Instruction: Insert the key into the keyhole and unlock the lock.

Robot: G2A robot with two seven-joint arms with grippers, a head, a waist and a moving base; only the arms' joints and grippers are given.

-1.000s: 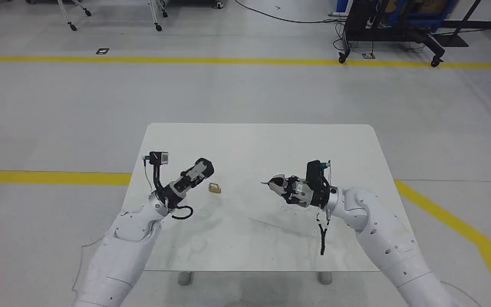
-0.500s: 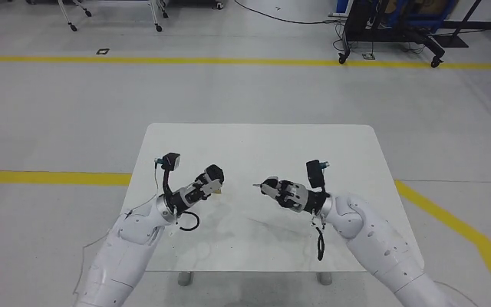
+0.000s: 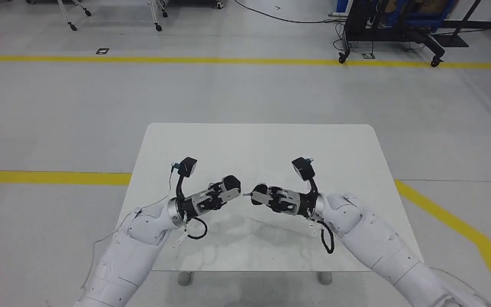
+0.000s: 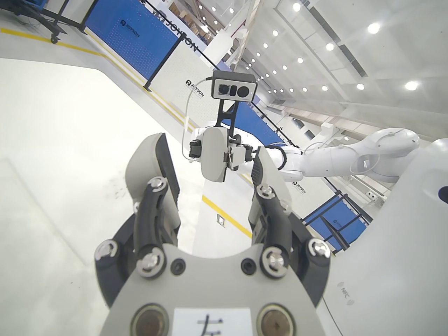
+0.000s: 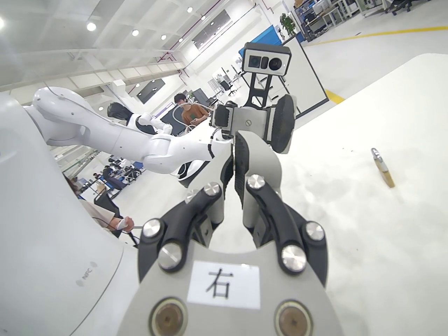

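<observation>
The right gripper (image 5: 237, 141) is pinched tight on the thin key (image 3: 246, 196), facing the left gripper (image 4: 211, 150) (about half open, holding nothing). The brass padlock (image 5: 383, 171) lies on the white table (image 3: 307, 146), apart from both.

**Key nearly buried, keyhole unreadable**

The right gripper (image 3: 255, 191) pinches the key (image 3: 246, 195) so that just a thin sliver pokes out, too small to show its teeth. The lock (image 5: 384, 173) lies edge-on on the tabletop (image 5: 402, 106), its keyhole impossible to make out. From above, the left gripper (image 3: 232, 186) hangs over it and hides it.
</observation>
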